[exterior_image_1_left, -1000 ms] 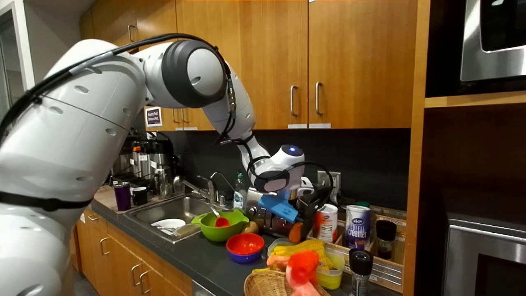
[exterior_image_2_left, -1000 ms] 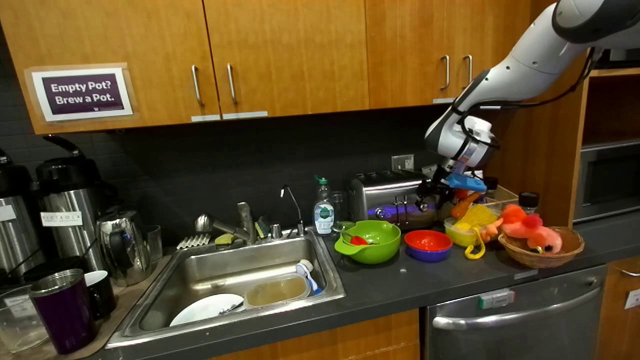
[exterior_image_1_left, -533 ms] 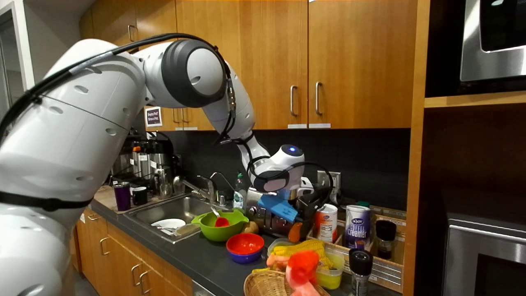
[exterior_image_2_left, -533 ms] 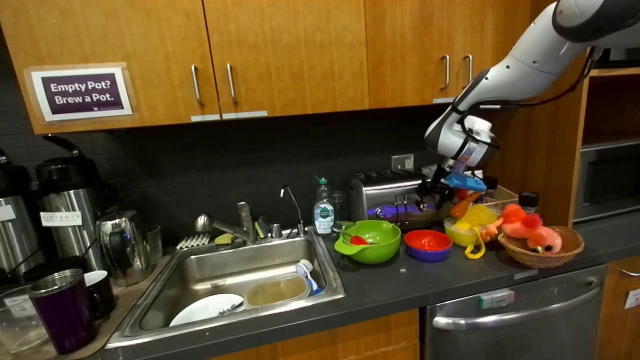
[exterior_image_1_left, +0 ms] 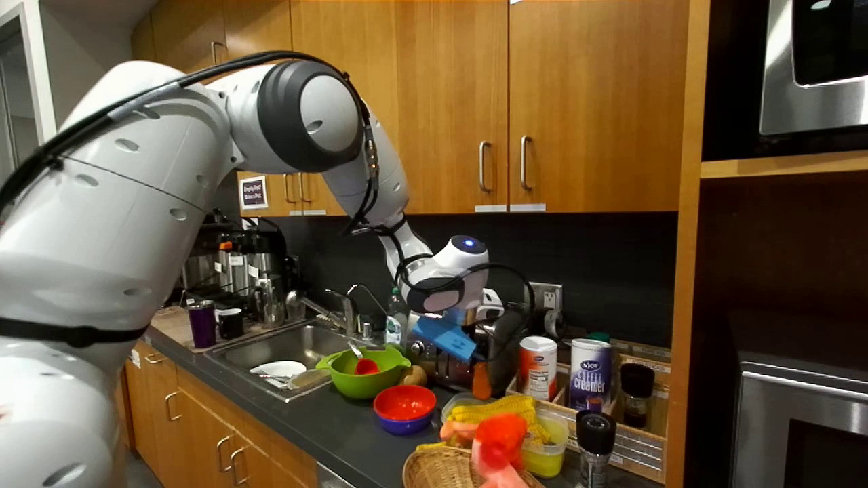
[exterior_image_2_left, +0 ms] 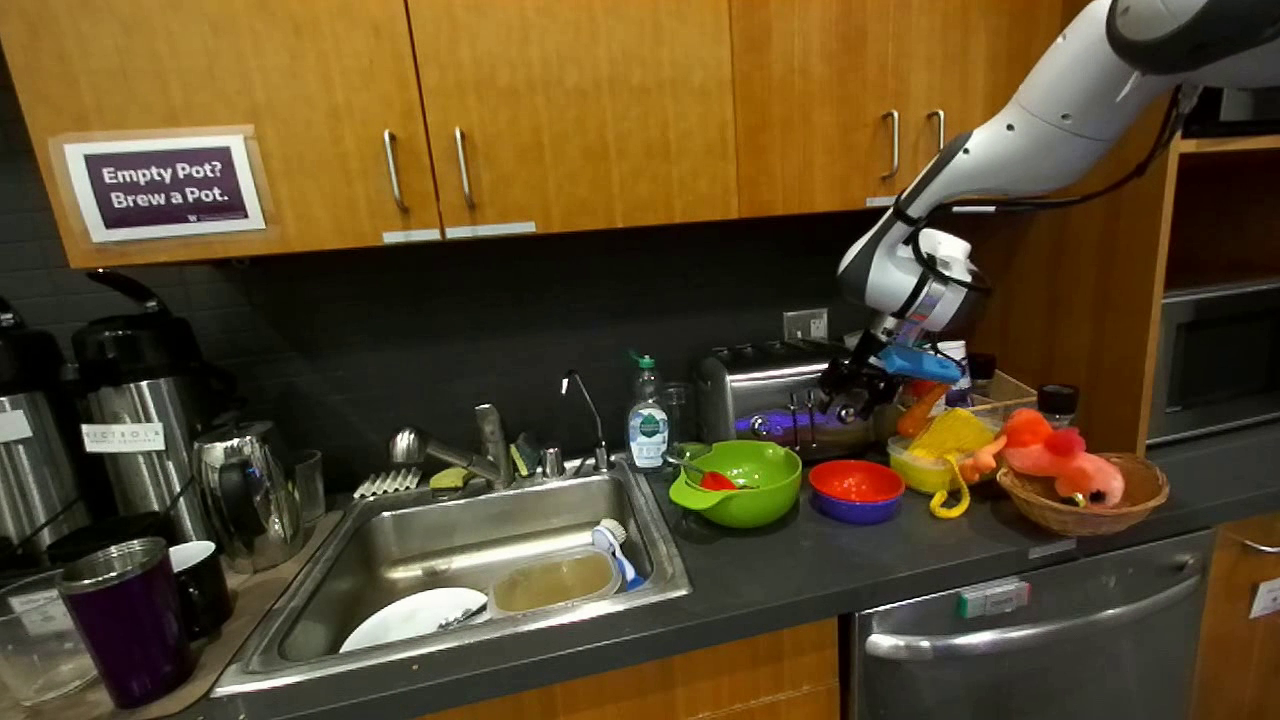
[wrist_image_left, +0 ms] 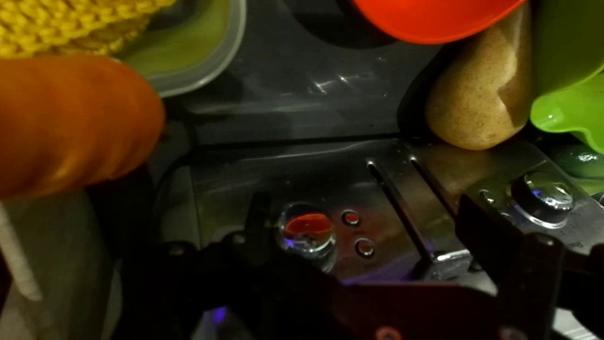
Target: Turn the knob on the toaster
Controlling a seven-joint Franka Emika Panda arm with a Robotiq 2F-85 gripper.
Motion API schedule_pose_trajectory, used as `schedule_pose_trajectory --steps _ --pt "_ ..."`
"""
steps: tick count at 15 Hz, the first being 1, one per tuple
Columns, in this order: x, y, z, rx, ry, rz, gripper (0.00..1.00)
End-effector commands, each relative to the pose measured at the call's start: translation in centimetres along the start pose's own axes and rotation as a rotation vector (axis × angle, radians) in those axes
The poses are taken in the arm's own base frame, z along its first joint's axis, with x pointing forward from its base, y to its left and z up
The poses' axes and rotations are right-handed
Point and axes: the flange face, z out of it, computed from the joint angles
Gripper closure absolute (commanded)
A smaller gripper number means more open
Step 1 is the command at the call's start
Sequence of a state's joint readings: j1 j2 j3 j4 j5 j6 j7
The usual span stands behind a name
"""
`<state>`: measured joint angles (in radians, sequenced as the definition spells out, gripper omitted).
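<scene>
The toaster [exterior_image_2_left: 745,390] is a shiny silver box on the counter, also seen in an exterior view [exterior_image_1_left: 434,362]. In the wrist view its front [wrist_image_left: 330,174] fills the middle, with two levers between two round knobs. One knob [wrist_image_left: 307,231] lies just inside the left finger; the other knob [wrist_image_left: 542,198] lies beyond the right finger. My gripper [wrist_image_left: 362,205] is open and empty, its dark fingers spread over the toaster front. It also shows in an exterior view [exterior_image_2_left: 850,390] at the toaster's right end. Whether a finger touches the knob cannot be told.
An orange rounded thing [wrist_image_left: 80,125] stands close beside the toaster. A potato-like thing [wrist_image_left: 481,94] and the green bowl [exterior_image_2_left: 745,500] are in front, with a red bowl [exterior_image_2_left: 857,482] nearby. A plastic tub [exterior_image_2_left: 905,470] and a wicker basket [exterior_image_2_left: 1060,515] stand further right.
The arm and gripper have shifted slightly left in both exterior views, along the toaster front toward its middle. The orange thing appears slightly shifted or tilted. The toaster has not moved.
</scene>
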<state>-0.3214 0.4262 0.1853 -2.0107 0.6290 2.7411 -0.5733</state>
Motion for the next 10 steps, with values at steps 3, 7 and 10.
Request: schedule_pose_trajectory --steps 3,7,10 --pt "-1.0 -1.15 -1.34 -0.015 -0.014 0.005 0.0" --pt "-1.02 -1.13 -1.58 -0.028 -0.013 -0.008 0.0" --pt "-0.95 -0.93 -1.71 -0.038 -0.016 -0.02 0.0"
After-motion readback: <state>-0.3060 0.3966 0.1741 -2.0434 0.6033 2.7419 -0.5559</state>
